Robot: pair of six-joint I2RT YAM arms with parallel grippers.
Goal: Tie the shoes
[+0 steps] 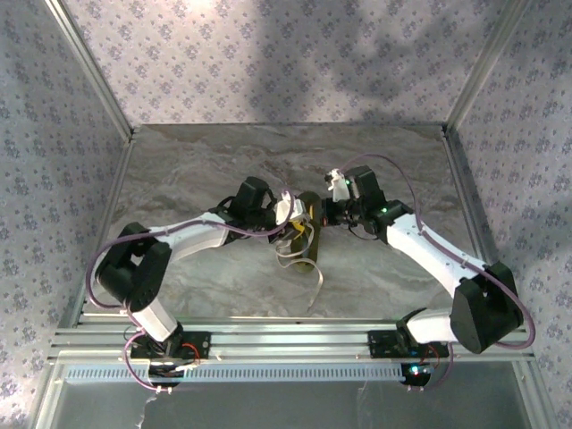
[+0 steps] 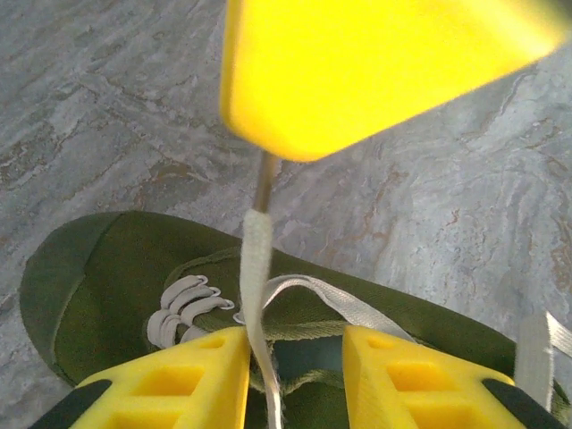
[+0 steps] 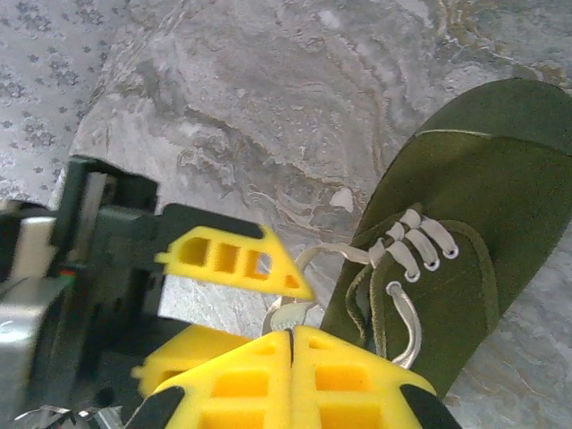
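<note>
1. Right gripper point(image 3: 290, 332): yellow fingers clenched flush together, grasping the end of a lace point(image 3: 326, 252). In the overhead view we log it at the 3 o'clock side of the shoe.
2. Left gripper point(image 2: 295, 338): released, jaws standing apart. The same lace runs through the gap and is not pinched. Overhead, we place this gripper at the shoe's 9 o'clock side, facing the right gripper across the shoe.
3. Olive-green shoe point(image 1: 310, 259): one item, lying upright on its sole at the middle of the tabletop point(image 1: 197, 170), between the two grippers. Its long axis runs 12 to 6 o'clock in the overhead view, toe toward 12. The whitish lacing crosses the eyelets in short bars.
4. Lace, held strand: in the left wrist view it rises straight toward 12 o'clock from between the left fingers. Its dark tip meets the right gripper's yellow fingers.
5. Second lace strand point(image 2: 335, 299): flat and slack, lying across the shoe opening toward 4 o'clock in the left wrist view.
6. Loose lace tail point(image 1: 315, 288): trails off the shoe toward 6 o'clock on the tabletop.
7. Tabletop: grey marbled surface, with patterned walls at 9, 12 and 3 o'clock.
</note>
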